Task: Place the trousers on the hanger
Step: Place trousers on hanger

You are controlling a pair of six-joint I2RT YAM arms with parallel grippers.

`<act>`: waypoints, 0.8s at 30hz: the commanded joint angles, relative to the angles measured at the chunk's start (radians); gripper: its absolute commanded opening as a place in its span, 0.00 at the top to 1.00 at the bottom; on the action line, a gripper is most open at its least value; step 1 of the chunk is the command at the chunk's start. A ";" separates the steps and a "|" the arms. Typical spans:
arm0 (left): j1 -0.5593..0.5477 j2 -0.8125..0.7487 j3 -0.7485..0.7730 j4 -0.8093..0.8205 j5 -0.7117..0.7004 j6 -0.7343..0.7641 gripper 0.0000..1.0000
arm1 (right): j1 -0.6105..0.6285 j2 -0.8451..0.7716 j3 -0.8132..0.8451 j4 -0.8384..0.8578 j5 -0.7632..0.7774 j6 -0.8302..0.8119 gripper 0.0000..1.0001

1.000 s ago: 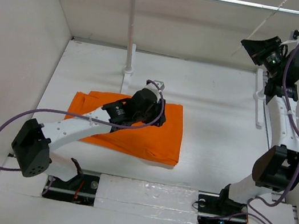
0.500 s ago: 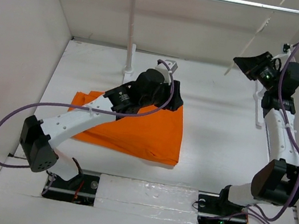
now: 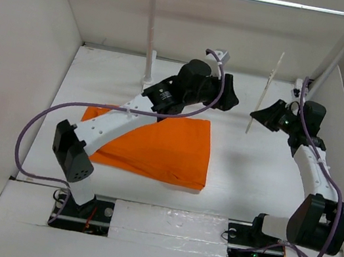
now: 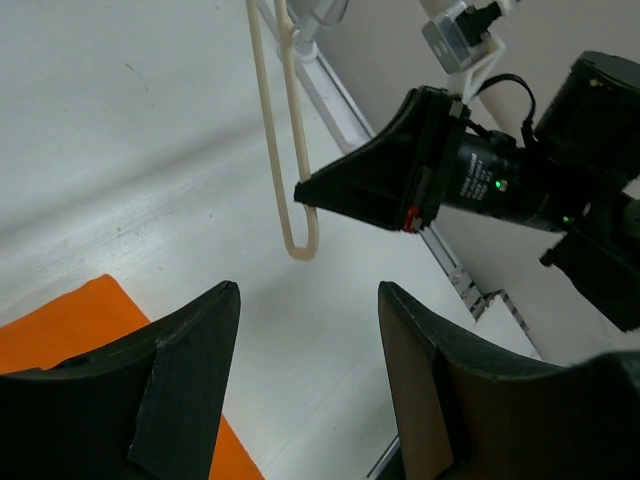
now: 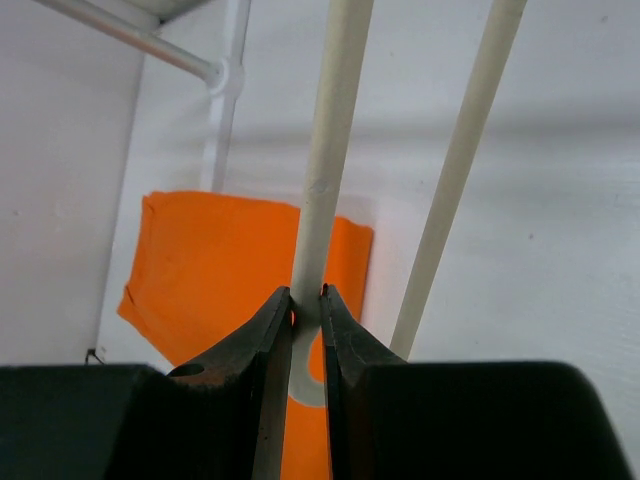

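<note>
The right gripper [image 5: 305,300] is clamped on the hanger [image 3: 265,92], dangling it just ahead of the left gripper [image 4: 305,295], whose jaws gape empty; the trousers [image 3: 162,147] lie on the desk [image 3: 244,171] behind that gripper; a hanger hand-off seems in hand, likely calling next for aligning those jaws on a bar.

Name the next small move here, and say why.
Probably ease the left pincer, open and empty, forward onto the rounded end of the hanger it faces. The right pincer clamps one rod, and the trousers lie untouched on the table.
</note>
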 commanded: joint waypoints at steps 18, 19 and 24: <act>-0.130 0.279 -0.146 0.262 -0.201 -0.135 0.55 | 0.175 -0.188 -0.309 -0.097 0.044 -0.156 0.87; -0.130 0.294 -0.148 0.263 -0.207 -0.141 0.56 | 0.184 -0.194 -0.315 -0.096 0.039 -0.153 0.87; -0.130 0.313 -0.189 0.274 -0.287 -0.183 0.65 | 0.195 -0.242 -0.342 -0.117 0.053 -0.140 0.86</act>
